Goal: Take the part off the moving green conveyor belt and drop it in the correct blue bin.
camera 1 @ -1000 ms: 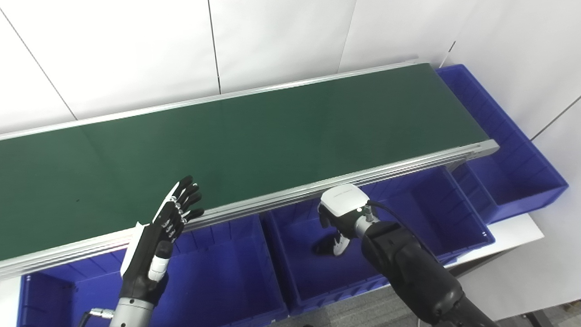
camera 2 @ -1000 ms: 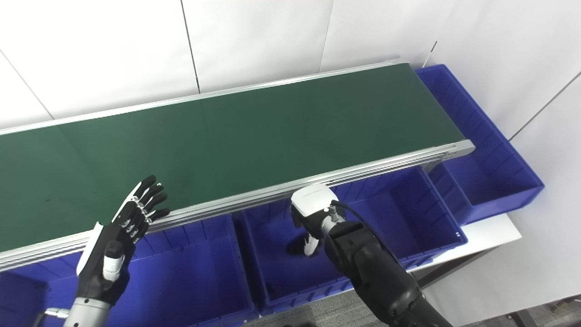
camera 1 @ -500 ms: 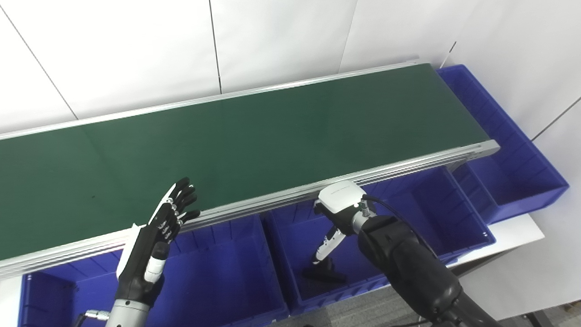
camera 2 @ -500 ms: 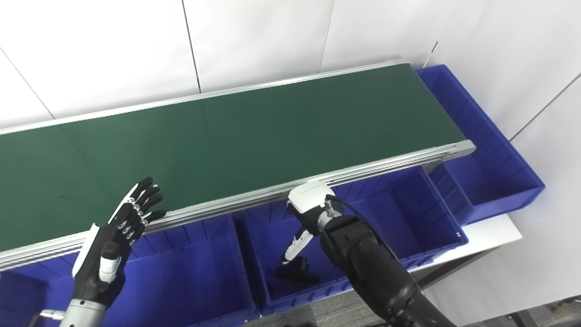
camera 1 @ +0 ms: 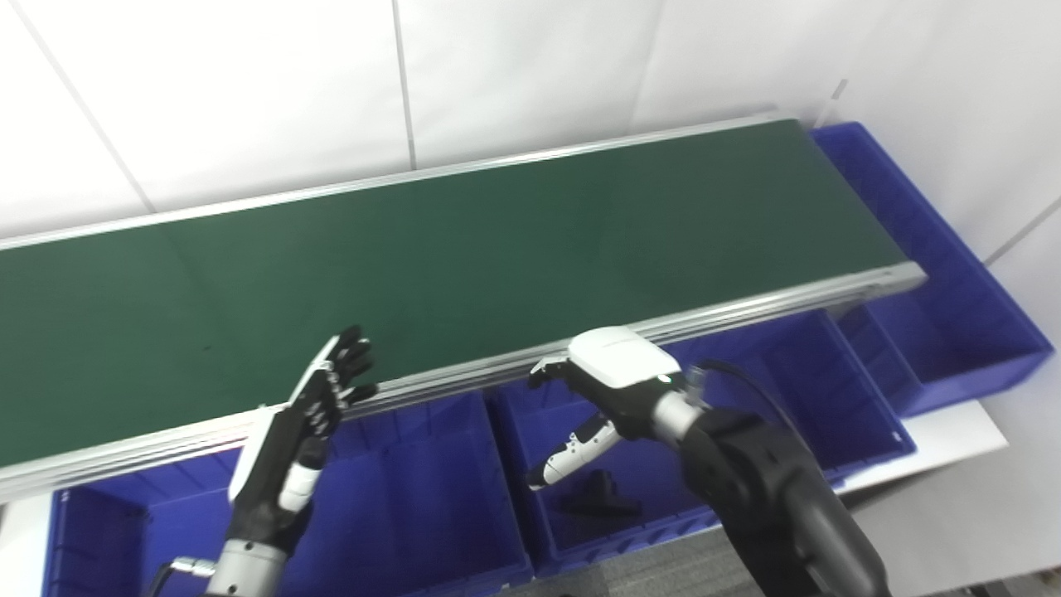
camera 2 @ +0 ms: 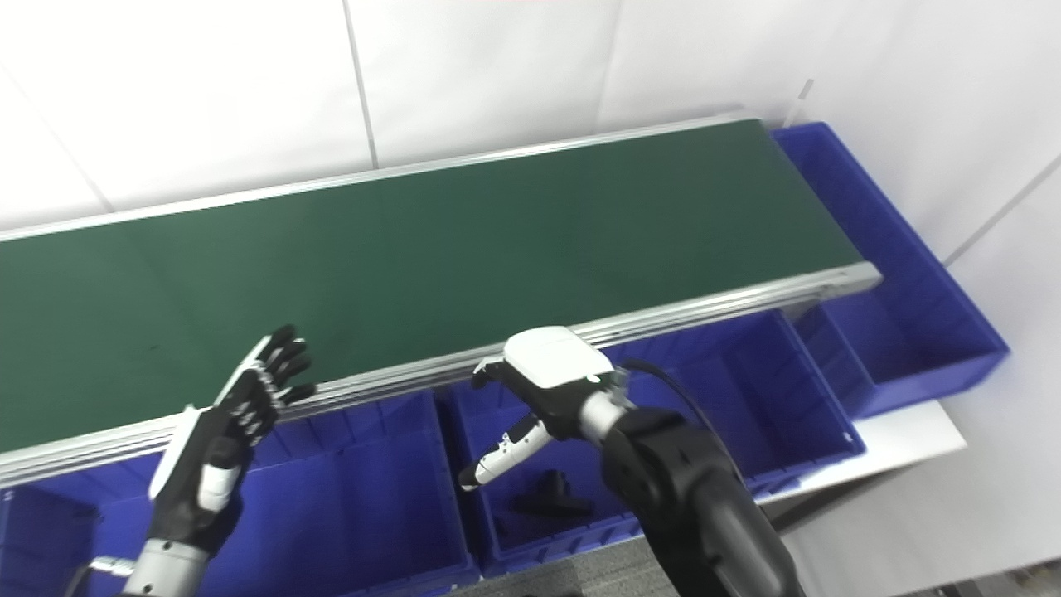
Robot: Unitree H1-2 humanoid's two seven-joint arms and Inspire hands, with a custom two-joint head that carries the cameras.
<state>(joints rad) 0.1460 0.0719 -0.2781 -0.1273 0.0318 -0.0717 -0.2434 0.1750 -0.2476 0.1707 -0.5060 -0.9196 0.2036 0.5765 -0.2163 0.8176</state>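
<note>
Green belt (camera 1: 464,240) runs bare below white wall panels (camera 1: 249,83). Black part (camera 1: 598,500) lies in the bin (camera 1: 862,414); right hand (camera 1: 593,390) and left hand (camera 1: 311,423) are both released.

No legible text anywhere (nothing printed shows).

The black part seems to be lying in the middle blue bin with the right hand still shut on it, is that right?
Not quite: the black part does lie in the middle blue bin, but the right hand is open above it, fingers spread, holding nothing. The left eye view shows this.
</note>
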